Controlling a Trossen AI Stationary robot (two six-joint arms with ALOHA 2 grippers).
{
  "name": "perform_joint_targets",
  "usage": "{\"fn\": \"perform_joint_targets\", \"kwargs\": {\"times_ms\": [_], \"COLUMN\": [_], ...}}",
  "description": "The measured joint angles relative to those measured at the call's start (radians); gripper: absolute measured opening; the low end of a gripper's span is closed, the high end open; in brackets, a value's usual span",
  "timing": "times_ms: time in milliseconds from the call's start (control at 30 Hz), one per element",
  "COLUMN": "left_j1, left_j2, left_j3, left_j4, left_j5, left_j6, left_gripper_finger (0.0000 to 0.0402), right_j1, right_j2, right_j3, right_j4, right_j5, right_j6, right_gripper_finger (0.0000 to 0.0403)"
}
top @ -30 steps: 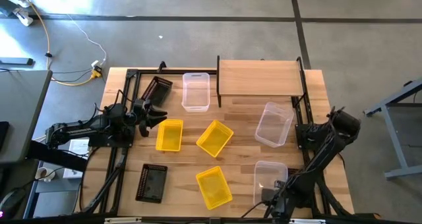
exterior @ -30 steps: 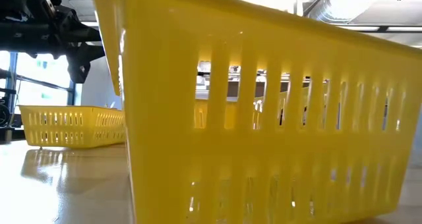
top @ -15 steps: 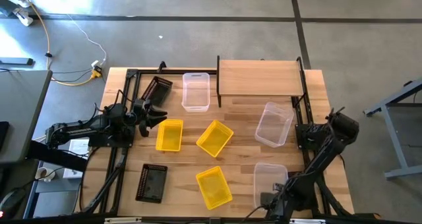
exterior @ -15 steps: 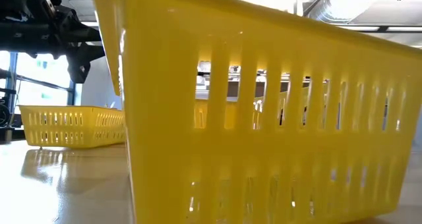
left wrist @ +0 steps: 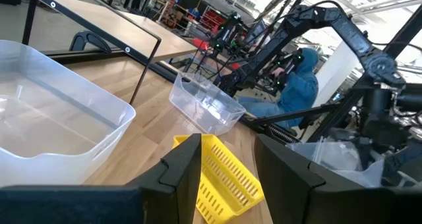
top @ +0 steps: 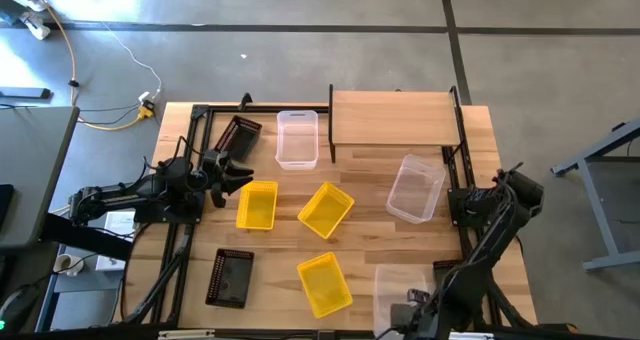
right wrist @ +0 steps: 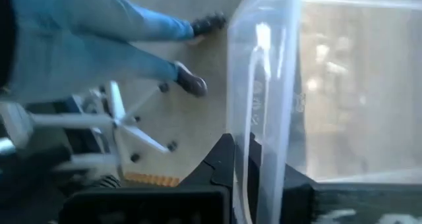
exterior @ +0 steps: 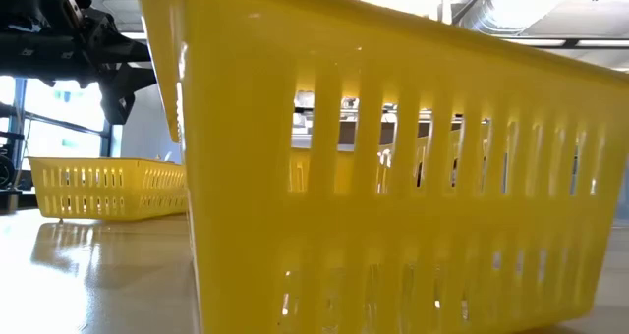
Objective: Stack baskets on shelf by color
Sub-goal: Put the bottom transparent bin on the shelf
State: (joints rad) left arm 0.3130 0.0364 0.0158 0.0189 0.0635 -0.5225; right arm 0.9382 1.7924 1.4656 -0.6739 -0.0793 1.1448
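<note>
The shelf (top: 395, 117) was seen bare; no basket had been stacked on it, so the whole task was judged undone. The right pincer (right wrist: 247, 159) was clamped on the rim of a clear basket (top: 398, 285) at the near desk (top: 360, 220) edge. The left pincer (top: 240, 174) was held apart, gripping nothing, beside a yellow basket (top: 257, 204). Two other clear baskets, three yellow ones and two black ones were left scattered on the desk

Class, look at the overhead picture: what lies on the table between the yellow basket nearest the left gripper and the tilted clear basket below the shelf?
In the high view, another yellow basket, turned at an angle, lies between the yellow basket and the clear basket.
</note>
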Motion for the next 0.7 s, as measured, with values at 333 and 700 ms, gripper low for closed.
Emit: {"fn": "perform_joint_targets", "kwargs": {"times_ms": [333,700], "left_j1": [0.000,0.000], "left_j2": [0.000,0.000], "left_j3": [0.000,0.000], "left_j4": [0.000,0.000], "left_j5": [0.000,0.000], "left_j6": [0.000,0.001], "left_gripper_finger": [0.0131,0.0131], "right_j1": [-0.072,-0.164], "right_j2": [-0.006,-0.188], "right_j3": [0.139,0.159], "right_j4": [-0.184,-0.488], "right_j5": [0.175,0.501], "right_j6": [-0.039,-0.196], "right_gripper_finger": [0.0000,0.0000]}}
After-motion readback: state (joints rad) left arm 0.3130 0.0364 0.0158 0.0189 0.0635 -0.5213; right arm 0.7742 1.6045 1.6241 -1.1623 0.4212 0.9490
